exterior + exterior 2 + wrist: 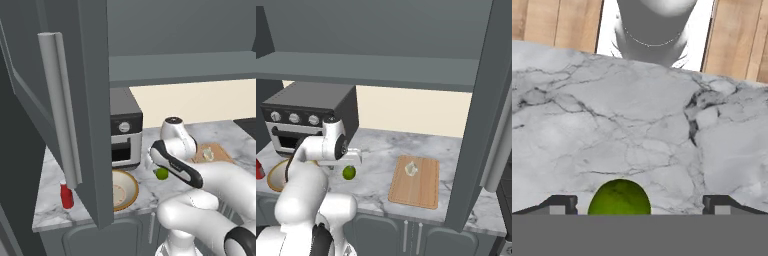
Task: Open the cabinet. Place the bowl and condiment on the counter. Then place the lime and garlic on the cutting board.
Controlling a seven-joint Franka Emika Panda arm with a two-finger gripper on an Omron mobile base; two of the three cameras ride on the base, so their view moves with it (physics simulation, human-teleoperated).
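The lime (pixel 349 173) is sitting on the marble counter (pixel 456 150) a bit in front of the toaster oven (pixel 311 117), and in the hand view it sits between the two fingertips (pixel 561 204), which are spread way wider than the fruit with clear gaps on both sides, so the gripper (pixel 639 206) is open and not pinching anything. From the left base view the lime (pixel 161 173) peeks out just under the hand. The garlic (pixel 411 168) is already on the cutting board (pixel 416 192), off to the right of the lime. Over on the left end of the counter the bowl (pixel 125 190) sits near the front edge, with the red condiment (pixel 66 195) bottle standing to the left of it. The cabinet (pixel 95 100) doors hang open overhead, shelf bare.
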